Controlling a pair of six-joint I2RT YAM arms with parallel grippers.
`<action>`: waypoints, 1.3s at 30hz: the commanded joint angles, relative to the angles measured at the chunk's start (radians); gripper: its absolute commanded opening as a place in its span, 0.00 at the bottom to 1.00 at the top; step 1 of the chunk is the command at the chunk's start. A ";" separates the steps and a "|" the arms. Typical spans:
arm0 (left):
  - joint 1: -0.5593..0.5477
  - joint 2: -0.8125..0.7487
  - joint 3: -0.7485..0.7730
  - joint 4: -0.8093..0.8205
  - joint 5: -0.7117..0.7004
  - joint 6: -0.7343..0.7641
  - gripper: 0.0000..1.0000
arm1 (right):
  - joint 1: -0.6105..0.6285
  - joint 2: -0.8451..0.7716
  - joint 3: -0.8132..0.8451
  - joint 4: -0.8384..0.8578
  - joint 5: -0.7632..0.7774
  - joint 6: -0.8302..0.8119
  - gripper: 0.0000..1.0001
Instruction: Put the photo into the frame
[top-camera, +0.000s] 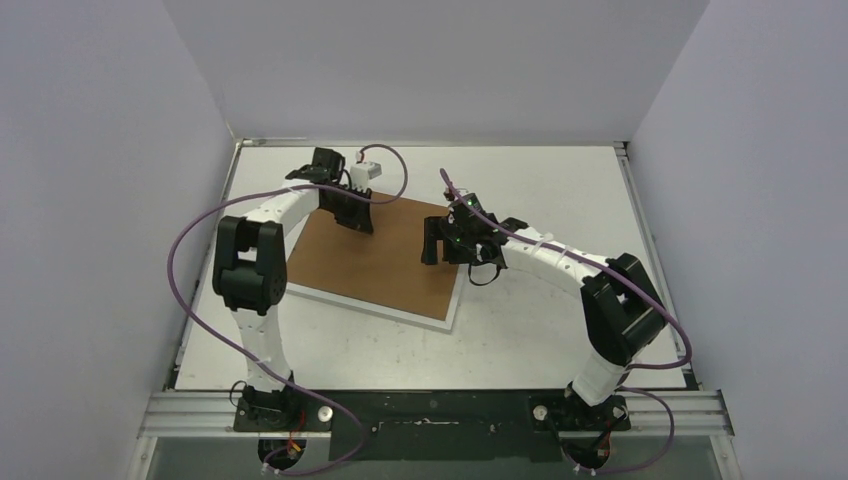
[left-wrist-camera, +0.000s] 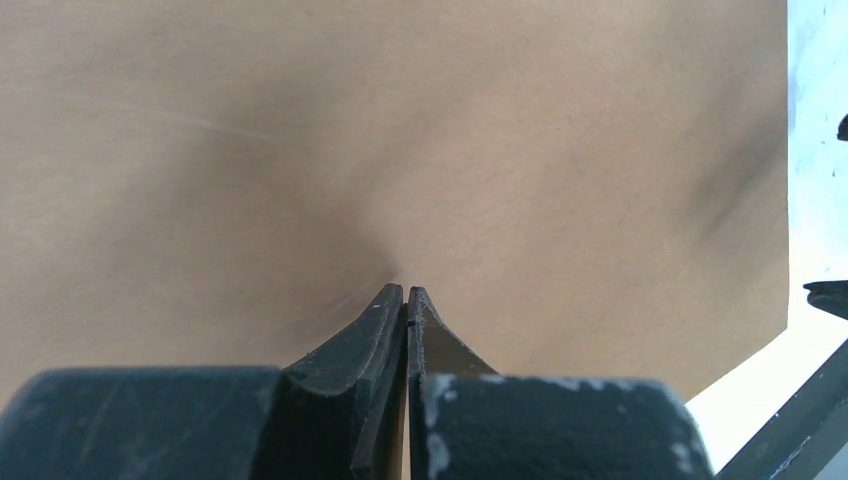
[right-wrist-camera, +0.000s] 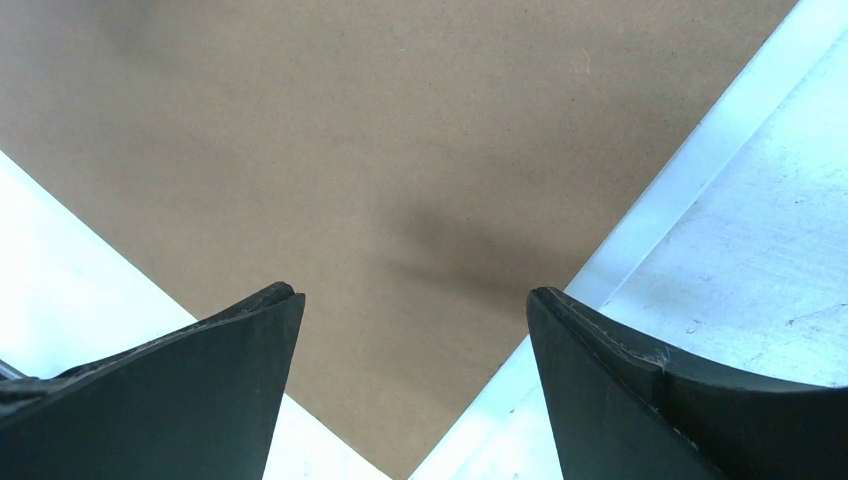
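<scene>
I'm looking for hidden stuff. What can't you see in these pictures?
- The photo: in no view. The board covers the middle of the frame, so anything under it is hidden.
- The frame: only thin white edges show, in the top and right wrist views; the board hides the rest.
- The board: the left wrist view cuts off its top and left edges.

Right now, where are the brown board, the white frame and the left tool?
Board (top-camera: 375, 255): top view, its bare brown middle.
Frame (right-wrist-camera: 640, 230): right wrist view, the white edge strip.
Left tool (left-wrist-camera: 405, 290): left wrist view, between its closed tips.
</scene>
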 joint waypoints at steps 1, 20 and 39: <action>0.038 -0.024 -0.005 0.065 0.012 -0.023 0.01 | -0.007 -0.054 0.006 0.036 0.023 0.003 0.85; 0.104 0.126 0.049 0.120 -0.166 0.028 0.01 | -0.056 -0.082 -0.047 0.044 -0.010 0.004 0.84; 0.085 0.108 0.011 0.057 -0.208 0.023 0.00 | -0.106 -0.008 -0.063 0.133 -0.051 0.032 0.84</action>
